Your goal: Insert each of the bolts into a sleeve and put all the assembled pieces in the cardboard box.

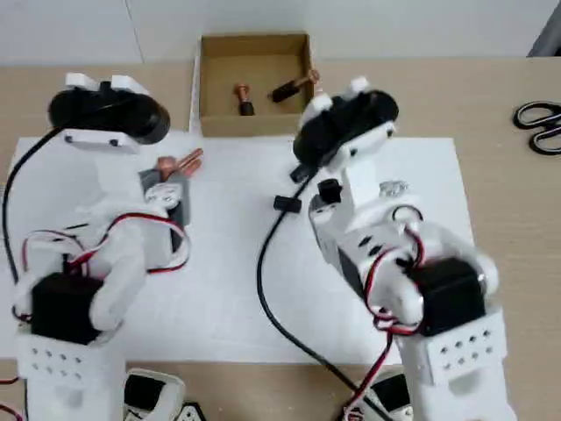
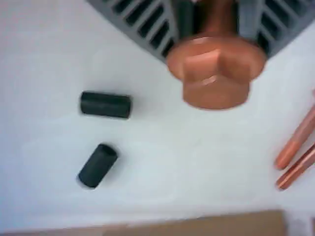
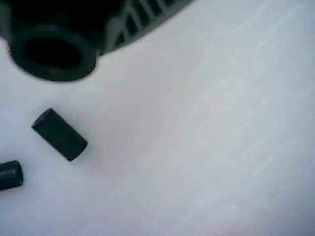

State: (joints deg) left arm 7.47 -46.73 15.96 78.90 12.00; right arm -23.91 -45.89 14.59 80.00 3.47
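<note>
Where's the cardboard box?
The box sits at the top middle of the high view, against the far edge of the white sheet, with two assembled pieces inside.

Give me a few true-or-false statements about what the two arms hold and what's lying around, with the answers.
1. The left gripper holds a copper bolt. True.
2. The right gripper is empty. False: it holds a black sleeve.
3. The box is empty. False: two assembled pieces lie in it.
4. Two loose sleeves lie on the white sheet. True.
5. The scissors lie on the sheet. False: they lie on the bare table, off to the side.
</note>
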